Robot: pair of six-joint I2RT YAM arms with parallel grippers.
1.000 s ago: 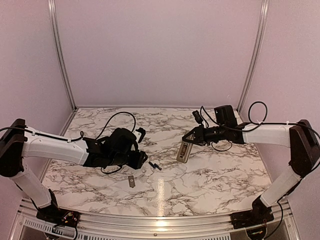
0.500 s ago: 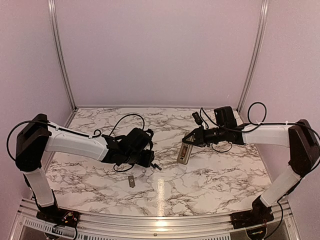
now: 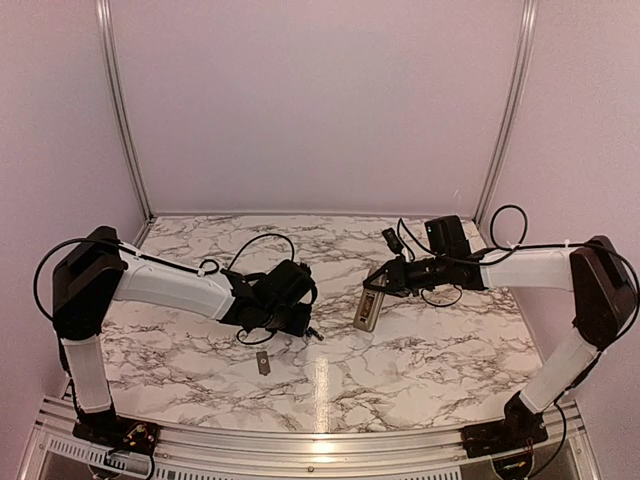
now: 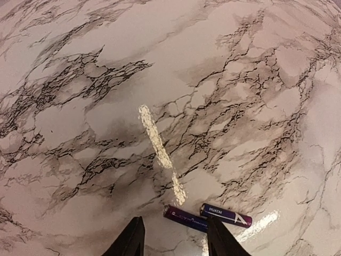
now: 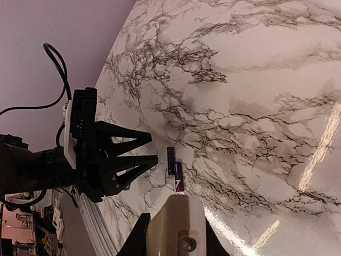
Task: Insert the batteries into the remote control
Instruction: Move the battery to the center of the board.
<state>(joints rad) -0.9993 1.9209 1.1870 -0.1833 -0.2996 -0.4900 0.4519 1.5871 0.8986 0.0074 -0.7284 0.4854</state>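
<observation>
2 batteries (image 4: 226, 215) (purple) by left gripper (image 4: 174, 221)

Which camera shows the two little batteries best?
The left wrist camera: the batteries lie close up, purple, lettering visible. The right wrist camera shows them small; the top camera shows only tiny dark specks.

Top cam sits high behind the bases, wide on the whole marble table (image 3: 420, 350); left wrist looks steeply down, close in; right wrist skims low toward the left gripper (image 5: 153, 148); all three share the batteries (image 4: 208, 216).
</observation>
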